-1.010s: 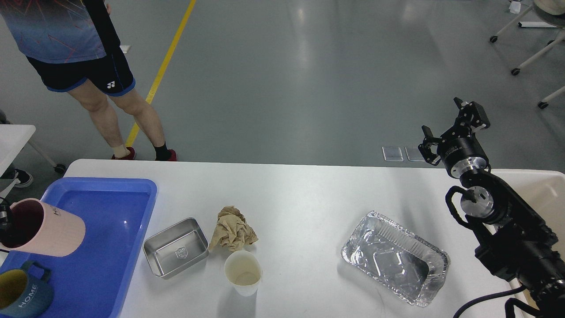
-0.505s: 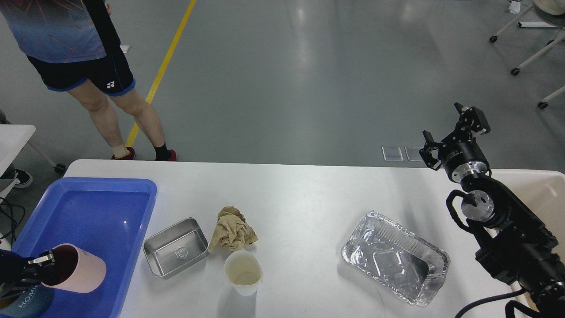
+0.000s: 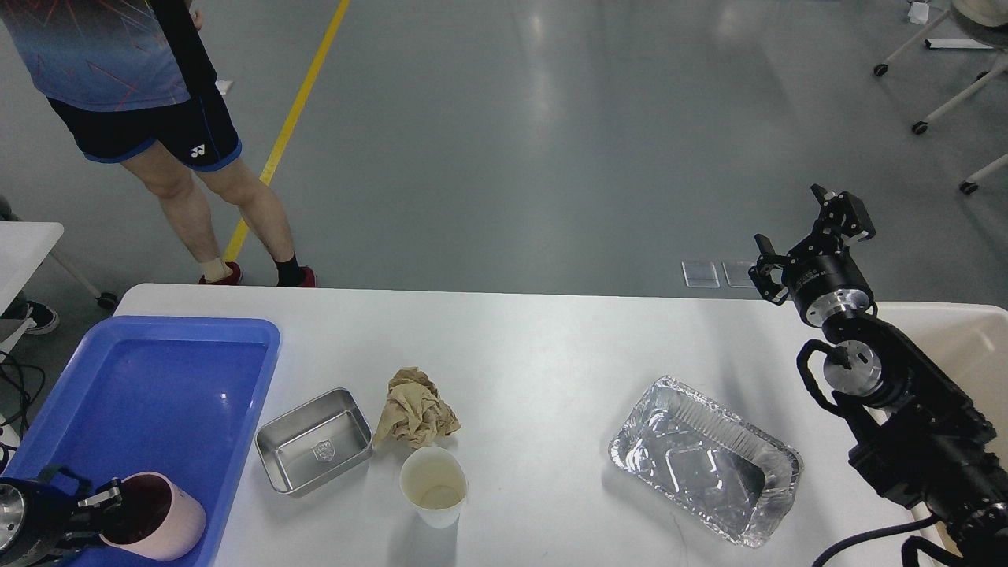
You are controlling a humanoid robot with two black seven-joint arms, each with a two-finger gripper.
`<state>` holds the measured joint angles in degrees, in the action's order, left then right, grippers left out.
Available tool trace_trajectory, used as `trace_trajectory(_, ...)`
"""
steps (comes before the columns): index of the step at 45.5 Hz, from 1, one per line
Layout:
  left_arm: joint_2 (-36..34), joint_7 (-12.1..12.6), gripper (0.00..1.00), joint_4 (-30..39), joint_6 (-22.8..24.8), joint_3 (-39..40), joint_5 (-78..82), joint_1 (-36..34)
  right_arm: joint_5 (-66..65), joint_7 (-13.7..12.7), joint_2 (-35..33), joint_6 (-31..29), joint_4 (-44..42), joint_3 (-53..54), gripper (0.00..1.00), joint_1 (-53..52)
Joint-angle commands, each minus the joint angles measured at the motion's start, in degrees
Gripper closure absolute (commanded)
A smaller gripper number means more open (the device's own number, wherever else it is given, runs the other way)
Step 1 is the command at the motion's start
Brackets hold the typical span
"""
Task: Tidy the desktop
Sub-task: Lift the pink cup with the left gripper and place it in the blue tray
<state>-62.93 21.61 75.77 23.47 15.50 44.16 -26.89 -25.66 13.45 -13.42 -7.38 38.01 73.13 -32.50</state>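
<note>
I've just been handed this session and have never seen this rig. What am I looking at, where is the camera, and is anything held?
You are seeing through the robot's head camera, looking forward and down. The black arm at the right ends in the right gripper, raised over the far table edge, fingers apart and empty. At the bottom left, the left gripper has a finger inside a pink cup, holding it by the rim low in the blue tub. On the white desktop lie a small steel tray, a crumpled brown paper, a paper cup and a foil tray. A beige bin sits at the right, and a person stands behind the table.
</note>
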Motion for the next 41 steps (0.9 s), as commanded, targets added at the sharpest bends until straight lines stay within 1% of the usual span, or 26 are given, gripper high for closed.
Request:
trace_trajectory(1,-0.26,-0.34,0.48,0.08,0.43,0.14,-0.74,-0.17,0.0,0.0,0.23,0.0,0.04,0.0,0.0,-0.02)
trace_trajectory(7,-0.88,-0.43,0.34,0.26,0.61,1.02,-1.1,-0.44,0.0,0.0,0.32,0.0,0.04,0.0,0.0,-0.02)
trace_trajectory(11,-1.58,-0.61,0.29,0.87,1.05,2.16,-1.1,-0.62,0.0,-0.09,0.32,0.0,0.04,0.0,0.0,-0.2)
trace_trajectory(15,-3.95,-1.04,0.28,2.19,2.62,3.48,-1.1,-0.79,0.0,0.0,0.41,0.0,-0.04,0.0,0.0,-0.38)
trace_trajectory(19,-6.76,-2.71,0.28,5.52,6.75,5.23,-1.1,-0.97,0.0,0.0,0.59,0.0,-0.04,0.0,0.0,-0.38)
trace_trajectory(22,-8.78,-3.42,0.28,8.42,8.25,6.99,-1.1,-0.97,0.0,0.0,0.76,0.0,-0.04,0.0,0.0,-0.29)
trace_trajectory(33,-15.99,-3.16,0.28,16.25,8.78,13.14,-1.1,-1.49,0.0,0.0,0.76,0.0,0.04,0.0,0.0,-0.2)
trace_trajectory(41,-24.16,-3.42,0.28,20.38,10.18,15.35,-2.5,-3.69,0.0,0.0,0.94,0.09,0.04,0.0,0.0,-0.29)
